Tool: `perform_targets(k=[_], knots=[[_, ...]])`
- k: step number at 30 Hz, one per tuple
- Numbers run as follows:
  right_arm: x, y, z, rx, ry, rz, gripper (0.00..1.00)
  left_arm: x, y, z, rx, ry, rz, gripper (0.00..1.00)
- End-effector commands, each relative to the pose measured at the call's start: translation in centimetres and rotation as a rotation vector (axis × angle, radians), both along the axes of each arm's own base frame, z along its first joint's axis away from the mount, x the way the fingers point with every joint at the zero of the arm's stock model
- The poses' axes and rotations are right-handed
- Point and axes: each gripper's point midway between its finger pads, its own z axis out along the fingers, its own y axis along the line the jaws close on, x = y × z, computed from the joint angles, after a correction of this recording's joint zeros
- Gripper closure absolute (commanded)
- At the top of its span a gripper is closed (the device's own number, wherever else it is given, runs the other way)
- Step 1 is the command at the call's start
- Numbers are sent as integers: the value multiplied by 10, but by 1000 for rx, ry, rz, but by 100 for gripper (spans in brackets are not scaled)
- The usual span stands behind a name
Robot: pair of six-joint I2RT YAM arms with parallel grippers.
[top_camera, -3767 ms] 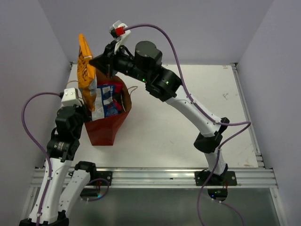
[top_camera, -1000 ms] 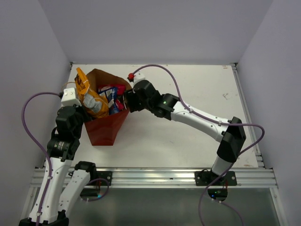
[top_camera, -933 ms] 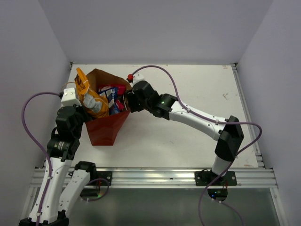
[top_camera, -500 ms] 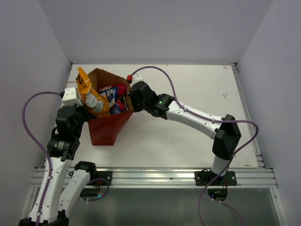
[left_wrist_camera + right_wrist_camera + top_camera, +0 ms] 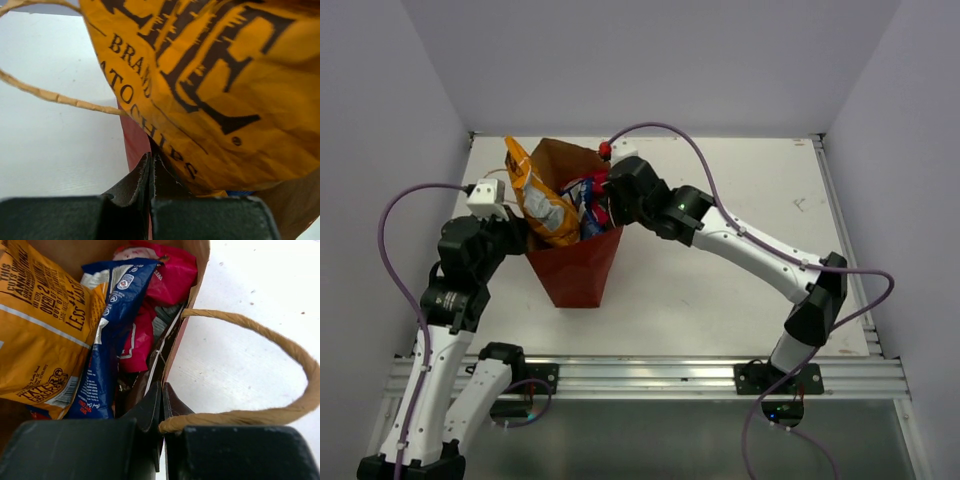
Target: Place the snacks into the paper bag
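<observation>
Paper bag (image 5: pixel 575 270) stands upright on the white table (image 5: pixel 740 260), left of centre, mouth up, long axis approx. vertical. Room: bare table to the R of the bag and in front of it, down to the metal rail (image 5: pixel 650 375) at the near edge. It's tighter on the L, where the table edge meets the side wall, and the back edge lies near, behind the mouth. Both arms reach the mouth from opp. sides. L gripper (image 5: pixel 151 160) has its jaws pressed together on the thin top edge of the bag's L wall, w/ the L handle (image 5: pixel 55 96) hanging free over the table just beside it. R gripper (image 5: pixel 161 390) has its jaws closed on the R rim, right by the R handle (image 5: pixel 225 418), whose loop arcs out over bare table and back across the finger bases. Inside: orange-yellow packet (image 5: pixel 545 200) stands on end against the L wall, long axis up and leaning L and back, top end poking out well above the rim. Blue-and-white packet (image 5: pixel 117 340) is next to it, touching, also on end, long axis slanting toward the R wall at its top. Pink packet (image 5: pixel 167 275) is wedged btwn the blue one and the R wall, lower in the bag. Darker bits show deeper down but can't tell which packets they are.
</observation>
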Motion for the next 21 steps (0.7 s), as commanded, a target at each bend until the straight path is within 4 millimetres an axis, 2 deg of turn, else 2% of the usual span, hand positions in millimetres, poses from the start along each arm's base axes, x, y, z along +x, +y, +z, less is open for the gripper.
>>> perform_targets(k=[1, 2, 5, 6, 7, 8, 9, 10, 12, 13, 14, 17, 18, 19, 20, 21], knots=[[-1, -30, 98, 118, -173, -51, 100, -1, -29, 78, -88, -233, -151, 100], [-3, -38, 107, 126, -188, -68, 100, -2, -34, 81, -101, -240, -174, 100], [-8, -56, 114, 104, -209, -94, 100, -5, -50, 85, -150, -262, -259, 100], [-9, -60, 113, 94, -210, -99, 100, -9, -59, 93, -182, -295, -309, 100], [-10, -65, 104, 73, -204, -105, 100, -10, -63, 94, -196, -304, -333, 100], [-13, -71, 104, 68, -208, -117, 100, -9, -67, 83, -224, -280, -347, 100], [-13, -76, 99, 52, -206, -129, 100, -11, -73, 84, -238, -294, -386, 100], [-15, -81, 82, 14, -187, -134, 100, -9, -77, 67, -252, -264, -397, 100], [-16, -91, 69, -16, -179, -161, 100, -11, -88, 60, -289, -270, -435, 100], [-18, -95, 51, -53, -158, -168, 100, -9, -93, 40, -296, -223, -438, 100], [-19, -99, 45, -63, -150, -175, 100, -8, -97, 41, -299, -244, -447, 100], [-21, -110, 31, -76, -129, -199, 100, -6, -127, 20, -274, -207, -468, 100], [-21, -113, 31, -70, -127, -207, 100, -7, -150, 8, -253, -169, -477, 100], [-20, -118, 26, -74, -117, -216, 100, -9, -164, 8, -234, -165, -485, 100], [-19, -121, 24, -71, -110, -223, 100, -2, -166, 3, -187, -167, -415, 100], [-19, -124, 22, -63, -99, -230, 100, -19, -201, -11, -154, -122, -493, 100]])
